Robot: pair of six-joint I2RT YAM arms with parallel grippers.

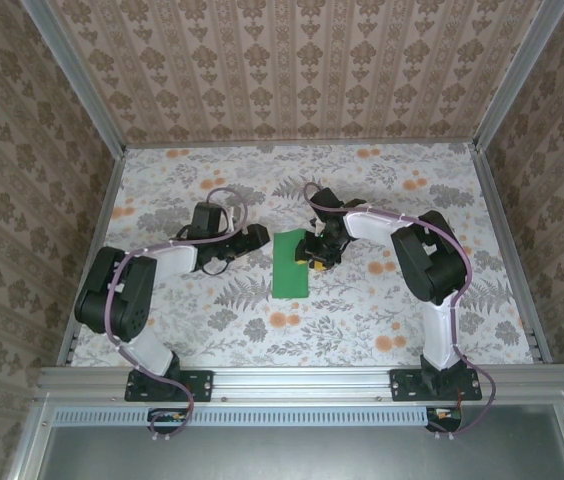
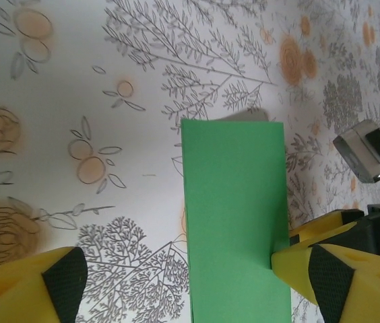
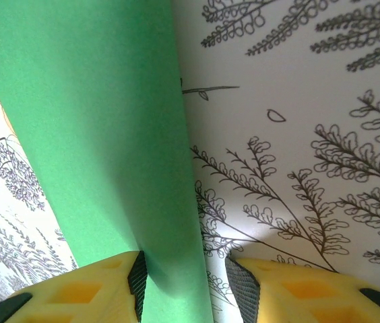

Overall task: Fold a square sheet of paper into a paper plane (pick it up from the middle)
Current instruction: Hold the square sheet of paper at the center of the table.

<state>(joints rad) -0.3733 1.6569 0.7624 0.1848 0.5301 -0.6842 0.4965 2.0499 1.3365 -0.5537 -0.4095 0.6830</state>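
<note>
- Green paper (image 1: 291, 264), thin and bright, lies at the middle of the floral table (image 1: 412, 200). From the top camera it is an upright rectangle, taller than it is wide, with its long edges running from 12 to 6 o'clock.
- The left gripper (image 1: 260, 236) sits at about 10 o'clock from the paper, just beside its upper left corner.
- In the left wrist camera the left gripper (image 2: 176, 276) has its jaws set wide apart. One yellow finger with a black pad is at 7 o'clock and the other at 4 o'clock.
- The green paper (image 2: 234, 222) runs between them from the centre of that view down to 6 o'clock. The 4 o'clock finger (image 2: 291, 262) is just clear of its right edge, while the other finger stands well apart from it.
- The right gripper (image 1: 317, 256) is at about 2 o'clock from the paper's centre, against its right long edge.
- In the right wrist camera the right gripper (image 3: 190, 286) straddles that edge with its jaws partly apart. The 7 o'clock pad (image 3: 138, 282) touches the green paper (image 3: 96, 134), and bare table shows between the paper's edge and the 5 o'clock pad.
- The paper there sweeps from 11 o'clock down to 6 o'clock, narrowing into the gap.
</note>
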